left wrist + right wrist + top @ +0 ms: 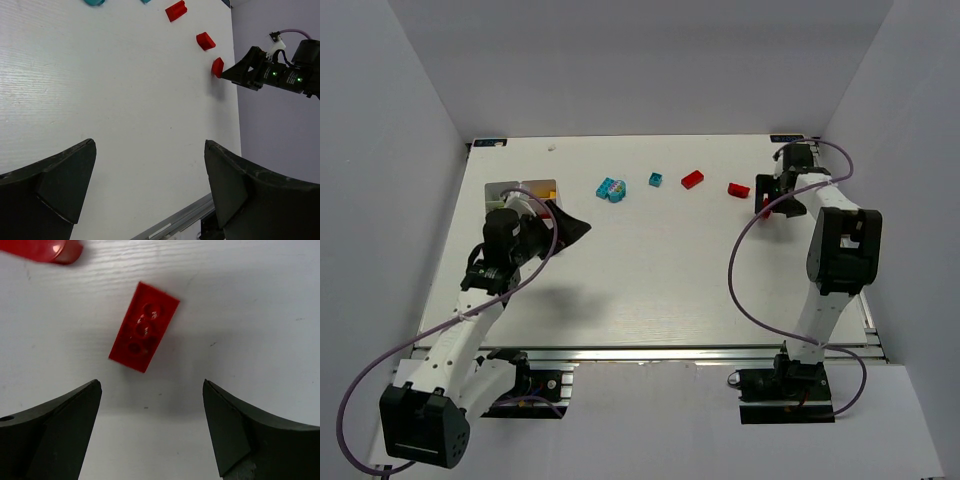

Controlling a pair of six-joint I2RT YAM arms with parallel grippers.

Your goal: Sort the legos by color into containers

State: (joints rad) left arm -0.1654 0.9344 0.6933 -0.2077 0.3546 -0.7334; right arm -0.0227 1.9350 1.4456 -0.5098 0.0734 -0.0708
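Right gripper (pixel 150 387) spread wide, empty, over a red brick (pixel 144 333); second red brick (pixel 42 250) just beside. Left gripper (pixel 150 152) spread too, empty; its arm (pixel 510 240) covers part of the tray (pixel 500 190).

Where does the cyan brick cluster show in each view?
Top external: cyan brick cluster far centre-left, right of the tray.
Left wrist: cut off at the top edge, left.
Right wrist: not in it.
Shared landmark: the red bricks, seen in all three views.

White wood-grain table (pixel 650 290); plain pale-grey walls (pixel 650 60) on three sides; even light
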